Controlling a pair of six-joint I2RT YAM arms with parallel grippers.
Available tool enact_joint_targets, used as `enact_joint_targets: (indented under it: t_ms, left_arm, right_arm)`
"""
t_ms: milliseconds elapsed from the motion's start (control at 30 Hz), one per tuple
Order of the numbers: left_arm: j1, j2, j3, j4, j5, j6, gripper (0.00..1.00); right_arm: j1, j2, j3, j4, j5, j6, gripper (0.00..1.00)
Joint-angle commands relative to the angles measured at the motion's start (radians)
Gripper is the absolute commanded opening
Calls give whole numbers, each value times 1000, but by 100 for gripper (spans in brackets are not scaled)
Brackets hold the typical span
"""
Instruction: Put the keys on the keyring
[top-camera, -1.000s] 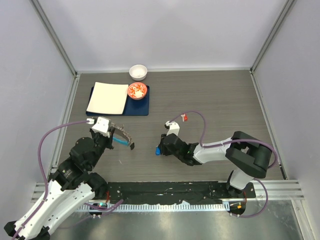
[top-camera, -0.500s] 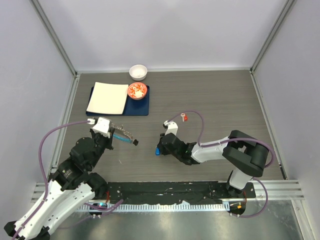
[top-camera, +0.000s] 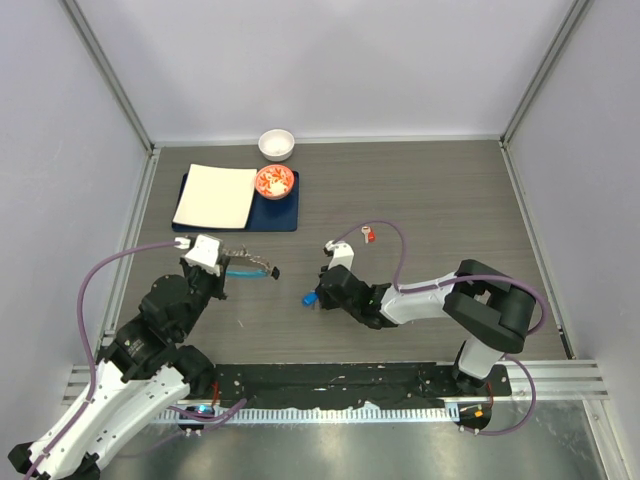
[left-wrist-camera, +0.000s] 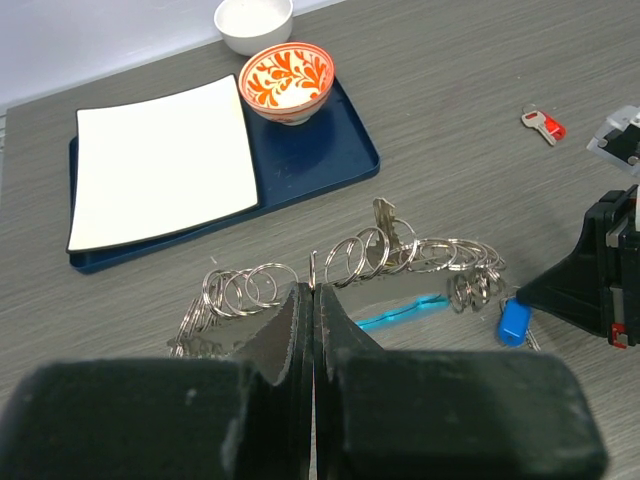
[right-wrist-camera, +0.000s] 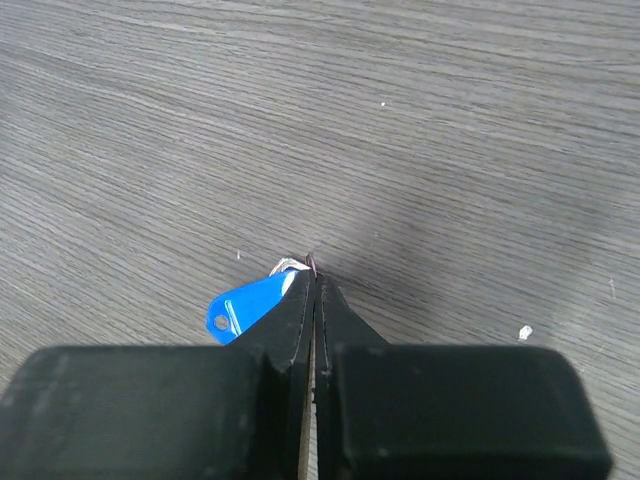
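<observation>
With the small blue-capped metal key (right-wrist-camera: 250, 300) pinched at its metal end, just left of frame centre, by the fully closed right gripper (right-wrist-camera: 312, 275), and the silver keyring bunch (left-wrist-camera: 400, 250) clamped in the closed left gripper (left-wrist-camera: 313, 295), pickup was judged done and threading onto the ring was called for next.

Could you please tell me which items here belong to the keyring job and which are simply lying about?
Job: silver metal keyring bunch; blue-capped small key; red-capped small key.
Lying about: white square plate; dark blue tray; red patterned bowl; small white bowl.
</observation>
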Motion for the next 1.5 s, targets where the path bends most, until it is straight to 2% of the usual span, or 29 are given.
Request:
enact_joint_targets:
  t_ms: [0, 133, 333, 567, 733, 933, 1033, 1133, 1233, 1467]
  left_arm:
    - [4, 2, 7, 60, 25, 15, 0]
    - [4, 17, 5, 68, 71, 16, 0]
    - [3, 54, 4, 91, 212, 74, 0]
    - [3, 94, -9, 149, 394, 110, 0]
    - [3, 173, 2, 199, 529, 105, 0]
    - [3, 314, 16, 307, 703, 121, 0]
    - [3, 377, 8, 395, 775, 110, 0]
    - [3, 425, -47, 627, 853, 111, 0]
    - [3, 468, -72, 736, 930, 151, 0]
    - [3, 582, -38, 776, 1056, 255, 0]
  right_arm:
    - [8, -19, 25, 13, 40, -78, 1]
    - [6, -59, 10, 37, 8, -177, 1]
    - [6, -155, -29, 49, -24, -356, 1]
    - [0, -347, -72, -15, -59, -568, 1]
    - [-12, -559, -89, -128, -65, -675, 1]
    - [-12, -772, -46, -312, -73, -825, 1]
    - [-14, -813, -3, -429, -78, -870, 1]
    - [-12, -850, 29, -500, -96, -901, 1]
    - [-12, -867, 51, -547, -131, -936, 1]
    - [-12, -863, 86, -590, -154, -1013, 1]
